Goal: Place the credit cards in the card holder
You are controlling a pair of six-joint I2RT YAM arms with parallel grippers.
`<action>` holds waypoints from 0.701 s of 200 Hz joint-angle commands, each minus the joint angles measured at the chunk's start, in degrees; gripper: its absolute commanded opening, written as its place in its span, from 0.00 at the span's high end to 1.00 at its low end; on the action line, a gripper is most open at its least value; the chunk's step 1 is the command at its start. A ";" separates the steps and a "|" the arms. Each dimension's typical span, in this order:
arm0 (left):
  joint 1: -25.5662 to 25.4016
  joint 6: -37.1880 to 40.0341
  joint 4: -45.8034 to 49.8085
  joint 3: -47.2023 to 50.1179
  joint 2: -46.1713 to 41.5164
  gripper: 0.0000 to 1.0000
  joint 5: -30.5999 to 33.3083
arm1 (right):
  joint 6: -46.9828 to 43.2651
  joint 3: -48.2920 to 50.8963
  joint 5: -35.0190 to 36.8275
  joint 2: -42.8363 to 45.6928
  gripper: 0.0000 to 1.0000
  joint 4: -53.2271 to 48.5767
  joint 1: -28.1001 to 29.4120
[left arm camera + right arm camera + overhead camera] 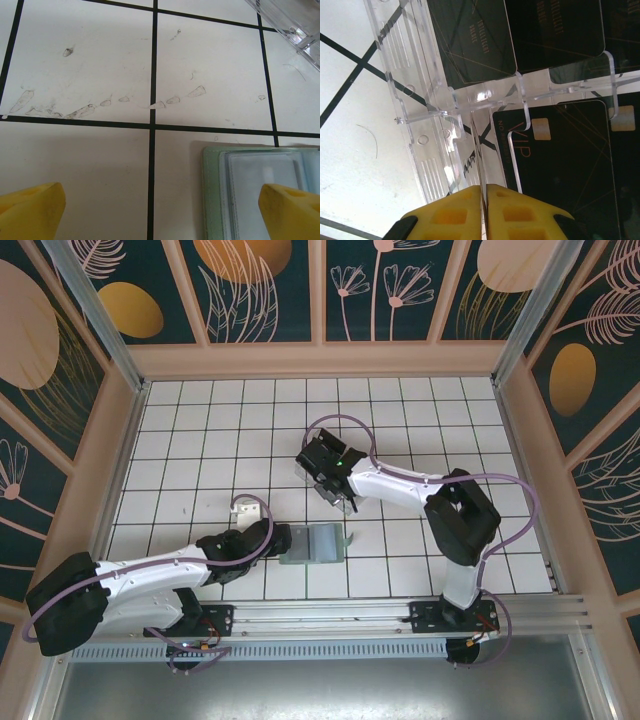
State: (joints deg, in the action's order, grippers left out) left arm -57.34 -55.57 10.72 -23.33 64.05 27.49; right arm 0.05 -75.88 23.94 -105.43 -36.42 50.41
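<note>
Your right gripper (330,480) sat over the clear rack (318,472), at about 12 o'clock from the card holder (315,543) in the top view. On the right wrist camera its yellow fingers (445,217) were closed to a slit. A thin edge-on line ran up from that slit toward 12 o'clock. You could not tell whether that line was a card or a wall of the rack (415,100). The credit cards (565,165) stood in the rack's slots. One marked VIP lay at 2 o'clock from the fingers, and two more black ones were beyond it at 12 and 1 o'clock.

Your left gripper (272,538) lay at 9 o'clock from the card holder, just beside its edge. On the left wrist camera its two yellow fingertips (32,210) stood wide apart with nothing between them but tiled floor (90,170) and part of the card holder. The card holder (212,200) lay open and flat at 4 o'clock, its clear pockets facing up. The far fingertip overlapped it in the picture, but contact could not be judged. A corner of the rack (290,22) showed at 1 o'clock.
</note>
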 commanded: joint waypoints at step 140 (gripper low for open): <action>-0.03 1.84 1.48 -2.01 1.26 0.01 1.00 | -2.94 -7.18 -2.27 6.38 1.00 -2.48 0.07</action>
State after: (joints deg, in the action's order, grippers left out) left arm -57.34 -54.89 10.76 -23.53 64.79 27.51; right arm -3.11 -79.24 22.41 -104.14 -37.93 49.93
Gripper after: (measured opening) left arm 0.988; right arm 0.046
